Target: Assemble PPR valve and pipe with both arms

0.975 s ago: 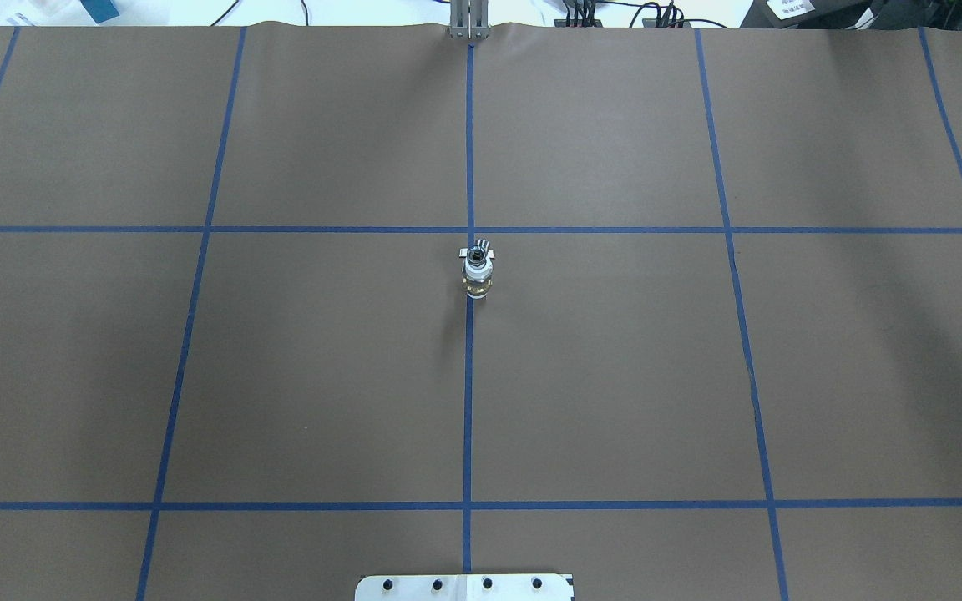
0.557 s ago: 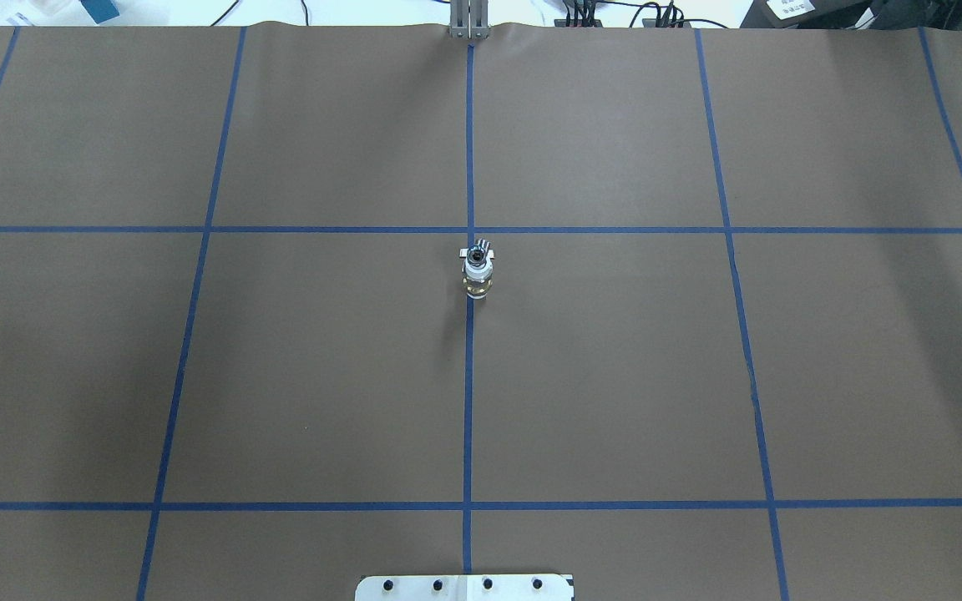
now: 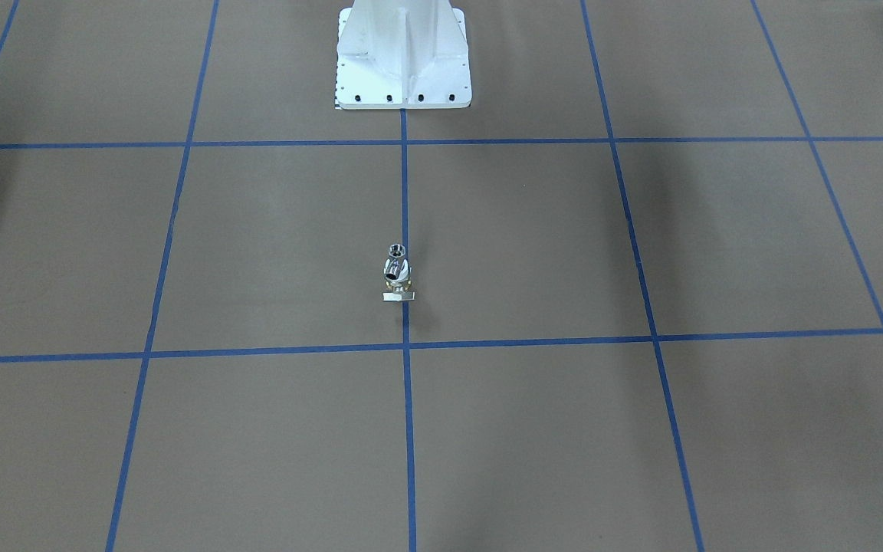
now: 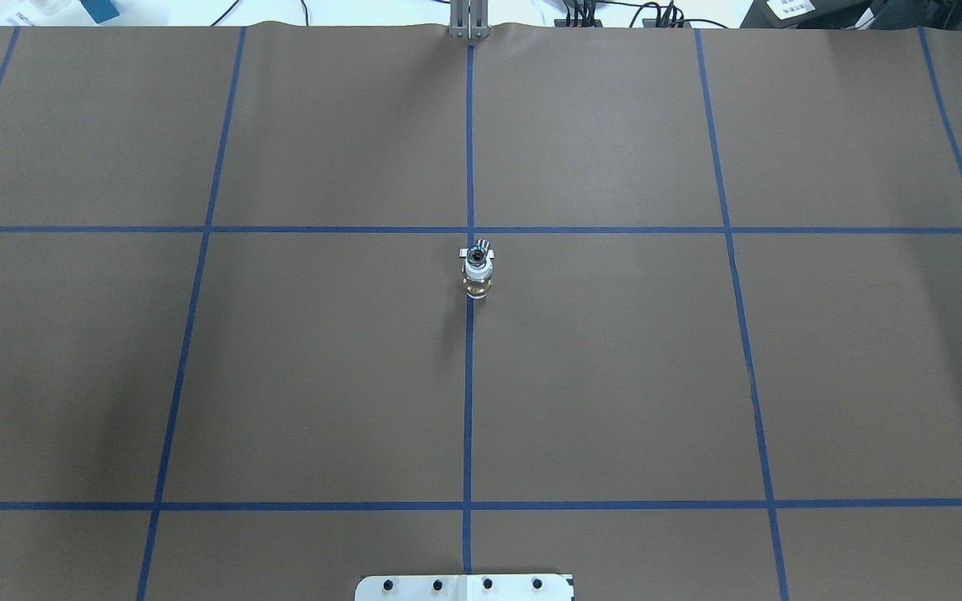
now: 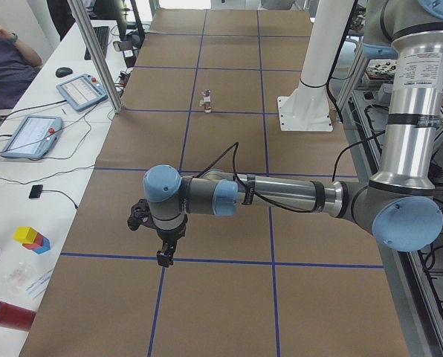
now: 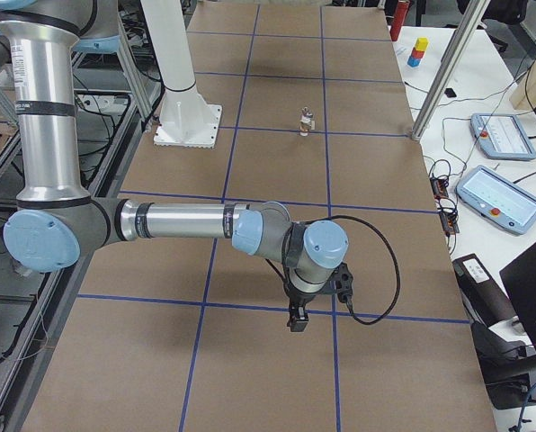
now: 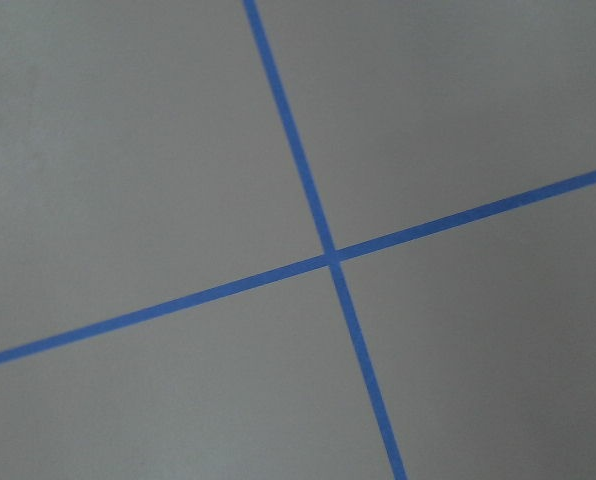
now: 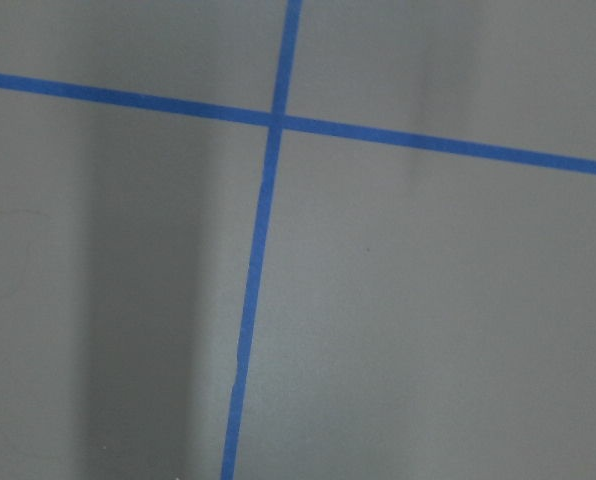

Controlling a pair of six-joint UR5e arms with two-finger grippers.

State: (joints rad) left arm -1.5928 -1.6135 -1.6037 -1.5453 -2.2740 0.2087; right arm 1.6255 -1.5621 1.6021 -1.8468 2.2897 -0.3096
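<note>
Front-facing: one PPR valve [image 3: 398,290] and one pipe [image 3: 396,267] stand touching, a single small stack on the bench [image 3: 641,460], on its middle blue tape line [image 3: 408,429] in front of my one white pedestal [image 3: 403,61].

Overhead: the same stack, valve [image 4: 476,270] on that line.

Left side: my left arm [image 5: 281,195] reaches low, and the left end effector [image 5: 163,256] points down, well apart from the stack. Released or clenched, I cannot tell.

Right side: my right arm [image 6: 178,220] and right end effector [image 6: 297,319] do likewise, state equally unclear.

Two wrist views: one tape crossing [image 7: 330,256] each.
</note>
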